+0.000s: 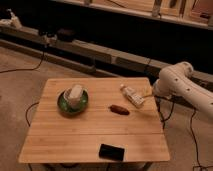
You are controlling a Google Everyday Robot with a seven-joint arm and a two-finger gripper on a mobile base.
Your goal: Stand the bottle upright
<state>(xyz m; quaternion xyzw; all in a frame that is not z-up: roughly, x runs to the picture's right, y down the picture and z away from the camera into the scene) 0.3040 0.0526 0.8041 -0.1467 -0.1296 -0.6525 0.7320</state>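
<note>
The bottle [132, 95] lies on its side on the right part of the wooden table [75, 140], its white cap pointing to the far left. It is clear with a pale label. My gripper [147, 92] hangs at the end of the white arm [177, 82], just right of the bottle's base and high over the table's right edge. Its jaws stand open and nothing is held between them.
A small brown oblong object [119, 109] lies just in front of the bottle. A green bowl [73, 101] holding a white thing sits on the left. A black phone [111, 151] lies near the front edge. Cables run on the floor; a white pump bottle [14, 19] stands far back left.
</note>
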